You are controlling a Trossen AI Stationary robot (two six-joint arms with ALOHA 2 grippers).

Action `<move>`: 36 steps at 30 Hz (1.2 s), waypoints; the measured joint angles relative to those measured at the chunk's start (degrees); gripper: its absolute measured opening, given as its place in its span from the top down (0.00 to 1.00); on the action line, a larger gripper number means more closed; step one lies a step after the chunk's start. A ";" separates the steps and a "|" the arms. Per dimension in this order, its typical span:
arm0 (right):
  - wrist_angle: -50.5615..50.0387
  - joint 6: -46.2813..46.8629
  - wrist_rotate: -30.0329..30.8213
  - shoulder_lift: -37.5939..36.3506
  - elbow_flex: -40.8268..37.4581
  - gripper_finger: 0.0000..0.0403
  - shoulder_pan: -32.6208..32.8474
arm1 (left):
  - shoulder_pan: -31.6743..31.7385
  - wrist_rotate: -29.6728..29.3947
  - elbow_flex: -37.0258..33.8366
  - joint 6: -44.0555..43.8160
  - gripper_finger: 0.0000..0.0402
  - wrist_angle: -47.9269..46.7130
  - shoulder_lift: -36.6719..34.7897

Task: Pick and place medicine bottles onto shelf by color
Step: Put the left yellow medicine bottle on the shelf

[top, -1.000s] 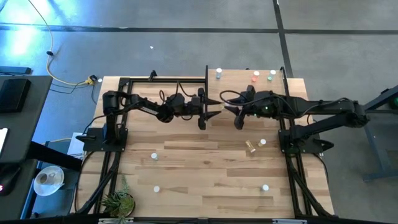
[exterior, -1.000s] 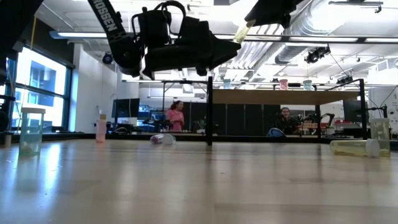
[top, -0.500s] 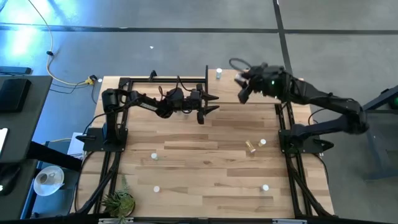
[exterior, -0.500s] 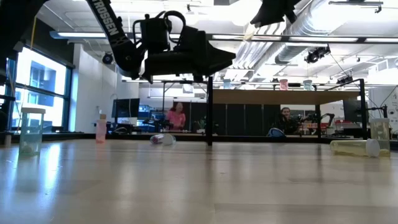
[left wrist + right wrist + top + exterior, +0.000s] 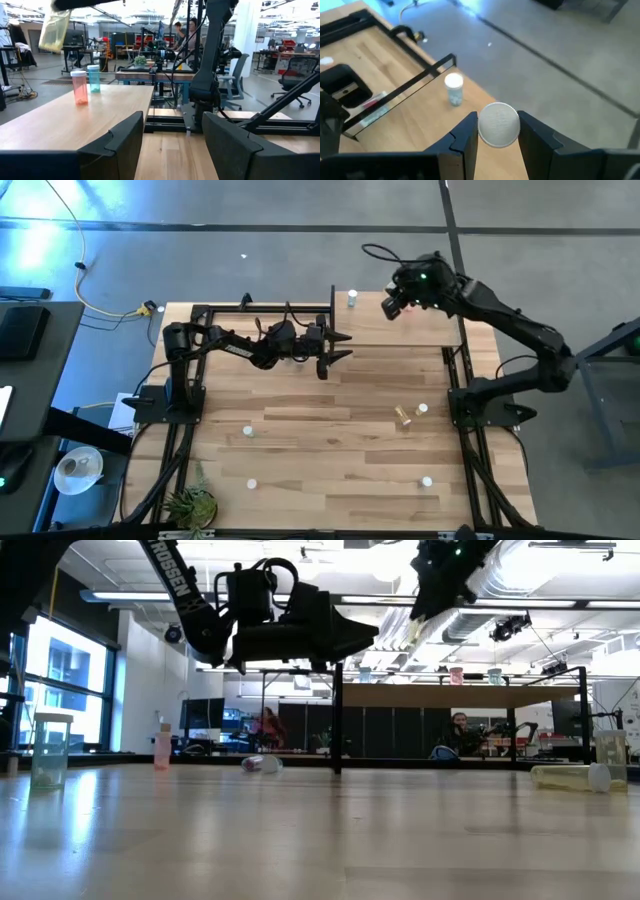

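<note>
The shelf is a pale board with black uprights at the table's far right. A blue bottle stands on it near its far left corner and also shows in the right wrist view. My right gripper is raised over the shelf's far part, shut on a yellow bottle with a white cap. A pink bottle and another blue bottle stand on the shelf. My left gripper hovers open and empty at the shelf's left edge. My right gripper pinches the yellow bottle at its cap end between the two fingers; the white cap top faces the wrist camera. The bottle's body hangs tilted below the fingers, lifted clear above the shelf.
Loose bottles are on the table: a lying amber one beside a standing one, others at the near left and near right. A potted plant stands at the near left corner. Black frame rails run along both table sides.
My right gripper has risen and gone toward the table's far edge with the yellow bottle, from beside the left gripper to above the shelf's far part, tipping downward as it went. The bottle stays between its fingers.
</note>
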 joint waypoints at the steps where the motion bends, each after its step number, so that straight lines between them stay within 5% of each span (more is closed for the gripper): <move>1: 0.00 0.02 -0.62 0.88 0.06 0.73 -0.31 | 0.00 0.01 0.00 0.00 0.52 -0.04 0.00; 11: -1.55 0.28 -1.35 8.87 0.15 0.73 -2.45 | 0.00 0.00 0.04 0.00 0.52 -0.79 -0.02; 36: -1.44 1.38 -2.36 14.38 0.24 0.73 -4.75 | -0.02 -0.02 0.00 0.02 0.52 -1.03 0.07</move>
